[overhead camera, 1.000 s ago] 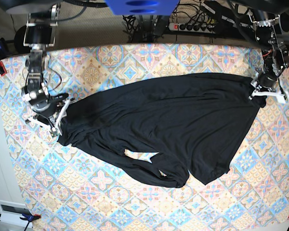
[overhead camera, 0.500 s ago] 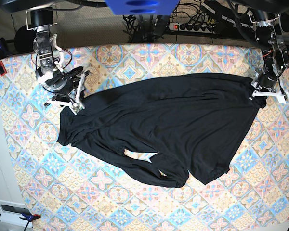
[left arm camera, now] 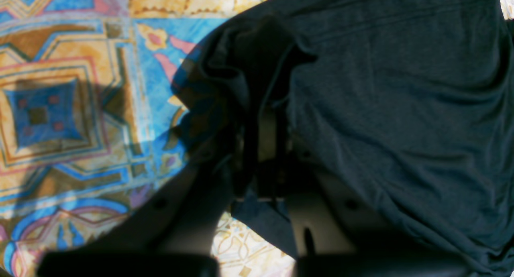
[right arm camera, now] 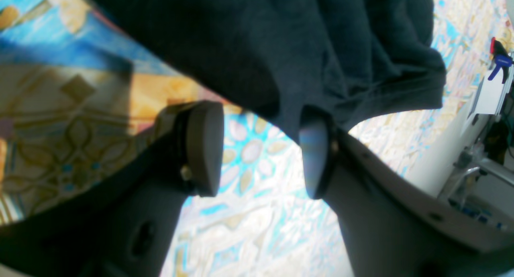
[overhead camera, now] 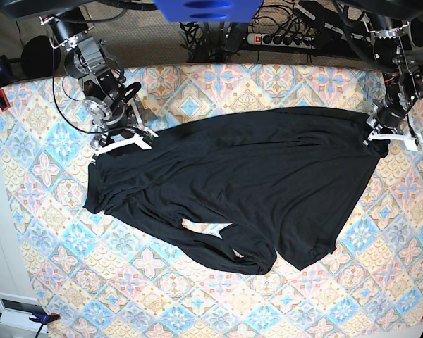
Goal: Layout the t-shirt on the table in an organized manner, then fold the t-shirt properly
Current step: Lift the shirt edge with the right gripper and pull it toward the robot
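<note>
**Left corner pinned, right side let go**

My left gripper (overhead camera: 389,134) is clenched on the t-shirt (overhead camera: 240,183), anchoring that corner at the table (overhead camera: 197,310) edge, I judge so the cloth can be spread. My right gripper (right arm camera: 261,148) stands released just at the opposite edge. The base view shows the garment lying crooked across the table; the right wrist view shows the jaws apart, fabric brushing one pad (right arm camera: 315,160).
</note>
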